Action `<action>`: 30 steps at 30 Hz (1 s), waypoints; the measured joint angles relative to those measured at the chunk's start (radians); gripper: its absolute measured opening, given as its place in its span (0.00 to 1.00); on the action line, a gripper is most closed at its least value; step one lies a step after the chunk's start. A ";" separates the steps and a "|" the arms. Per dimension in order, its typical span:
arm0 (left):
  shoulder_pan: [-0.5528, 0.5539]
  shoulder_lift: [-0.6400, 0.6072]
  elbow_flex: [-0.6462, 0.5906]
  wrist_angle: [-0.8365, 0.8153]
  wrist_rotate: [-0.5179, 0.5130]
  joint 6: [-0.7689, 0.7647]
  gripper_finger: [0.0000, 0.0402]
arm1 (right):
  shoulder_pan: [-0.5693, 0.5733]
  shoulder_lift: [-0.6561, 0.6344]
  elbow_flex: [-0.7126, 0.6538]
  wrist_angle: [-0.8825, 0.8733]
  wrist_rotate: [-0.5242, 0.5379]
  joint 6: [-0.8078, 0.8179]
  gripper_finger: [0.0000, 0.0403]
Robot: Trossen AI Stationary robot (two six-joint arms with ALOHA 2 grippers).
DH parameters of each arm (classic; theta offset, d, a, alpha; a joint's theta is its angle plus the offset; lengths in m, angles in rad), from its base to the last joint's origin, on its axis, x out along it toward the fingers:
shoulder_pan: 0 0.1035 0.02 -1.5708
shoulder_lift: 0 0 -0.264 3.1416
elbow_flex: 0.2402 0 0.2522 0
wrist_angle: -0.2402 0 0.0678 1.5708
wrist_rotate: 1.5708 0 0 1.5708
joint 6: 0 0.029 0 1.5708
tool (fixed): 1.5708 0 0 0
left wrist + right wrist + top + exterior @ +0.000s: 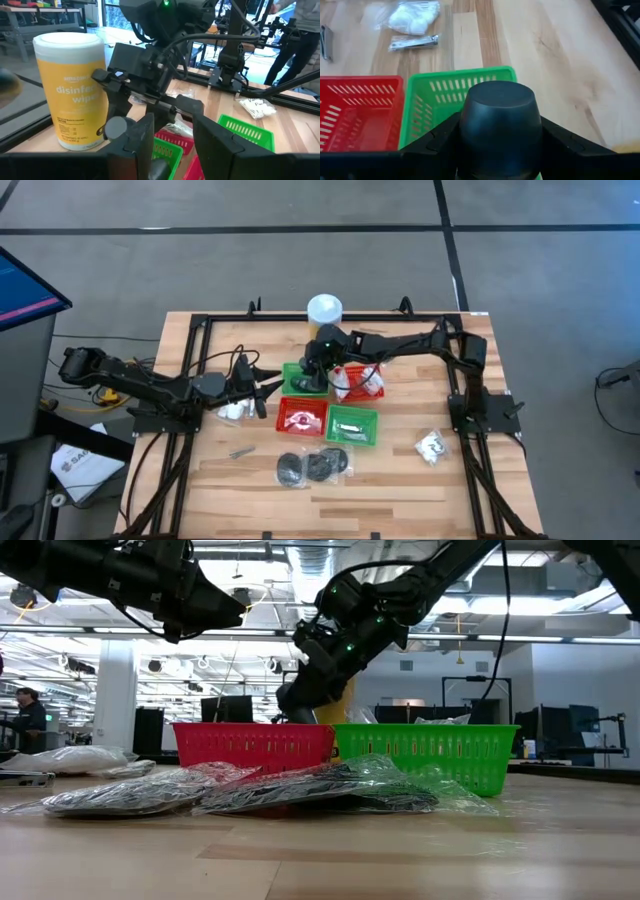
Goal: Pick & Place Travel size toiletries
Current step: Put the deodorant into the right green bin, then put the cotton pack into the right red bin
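My right gripper [318,373] hangs over the far green basket [445,90] and is shut on a black round piece [500,125]. Beside that basket stand a red basket [360,110], another red one holding a white packet [362,383], and a near green one [351,425]. Black discs in clear wrap [312,467] lie near the front edge. A white packet [232,410] and a silvery piece [415,42] lie at the left. My left gripper [172,145] waits open, level, left of the baskets [266,387]. My right gripper holds the black round piece between its two fingers, one on each side of its round wall [470,130]. The fingers slant down from the table's right. The piece hangs tilted over the far green basket; whether its bottom rests in the basket is hidden.
A tall yellow wipes canister with a white cap [324,310] stands just behind the baskets. Another white packet [432,446] lies on the wood at the right. A black frame [200,330] runs round the table. People stand in the room behind.
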 joint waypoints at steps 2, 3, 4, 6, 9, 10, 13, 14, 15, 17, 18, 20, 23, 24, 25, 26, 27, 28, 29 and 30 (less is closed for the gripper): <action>0.000 0.000 0.000 0.000 0.000 0.000 0.32 | 0.002 -0.002 0.000 -0.006 0.000 0.000 0.54; 0.000 0.000 0.000 0.000 0.000 0.000 0.32 | 0.003 -0.004 0.000 -0.011 0.000 0.004 0.60; 0.000 0.000 0.000 0.000 0.000 -0.001 0.32 | 0.005 -0.006 0.000 -0.012 0.000 0.009 0.67; 0.000 0.000 0.000 -0.001 0.000 -0.001 0.32 | 0.010 -0.008 0.000 -0.022 0.001 0.023 0.80; 0.000 0.000 0.000 -0.001 0.000 -0.001 0.32 | 0.009 -0.008 0.000 -0.037 0.003 0.026 0.91; 0.000 0.000 0.000 -0.001 0.000 -0.002 0.32 | 0.010 -0.008 0.000 -0.037 0.003 0.026 0.93; 0.000 0.000 0.000 -0.001 0.000 -0.002 0.32 | 0.010 -0.008 0.000 -0.039 0.003 0.044 0.95; 0.000 0.000 0.000 -0.001 0.000 -0.002 0.32 | 0.010 -0.008 0.000 -0.039 0.003 0.049 0.94; 0.000 0.000 0.000 -0.001 0.000 -0.002 0.32 | 0.010 -0.008 0.000 -0.038 0.003 0.053 0.94; 0.000 0.000 0.000 -0.001 0.000 -0.002 0.32 | 0.012 -0.008 0.000 -0.041 0.003 0.053 0.92; 0.000 0.000 0.000 -0.002 0.000 -0.002 0.32 | 0.015 -0.008 0.000 -0.042 0.003 0.053 0.91; 0.000 0.000 0.000 -0.003 0.000 -0.002 0.32 | 0.022 -0.017 0.000 -0.054 0.003 0.053 0.88; 0.000 0.000 0.000 -0.006 0.000 -0.002 0.32 | 0.036 -0.031 0.000 -0.067 0.003 0.053 0.85; 0.000 0.000 0.000 -0.006 0.000 -0.002 0.32 | 0.042 -0.041 -0.001 -0.091 0.003 0.053 0.83; 0.000 0.000 0.000 -0.007 0.000 -0.002 0.32 | 0.048 -0.047 -0.001 -0.098 0.003 0.053 0.82; 0.000 0.000 0.000 -0.009 0.000 -0.002 0.32 | 0.054 -0.051 0.002 -0.105 0.003 0.053 0.82; 0.000 0.000 0.000 -0.010 0.000 -0.002 0.32 | 0.058 -0.061 0.002 -0.138 0.003 0.053 0.81; 0.000 0.000 0.000 -0.010 0.000 -0.002 0.32 | 0.062 -0.071 -0.001 -0.182 0.003 0.053 0.80; 0.000 0.000 0.000 -0.010 0.000 -0.002 0.32 | 0.066 -0.073 -0.001 -0.201 0.003 0.053 0.79; 0.000 0.000 0.000 -0.012 0.000 -0.002 0.32 | 0.070 -0.074 0.002 -0.215 0.003 0.056 0.79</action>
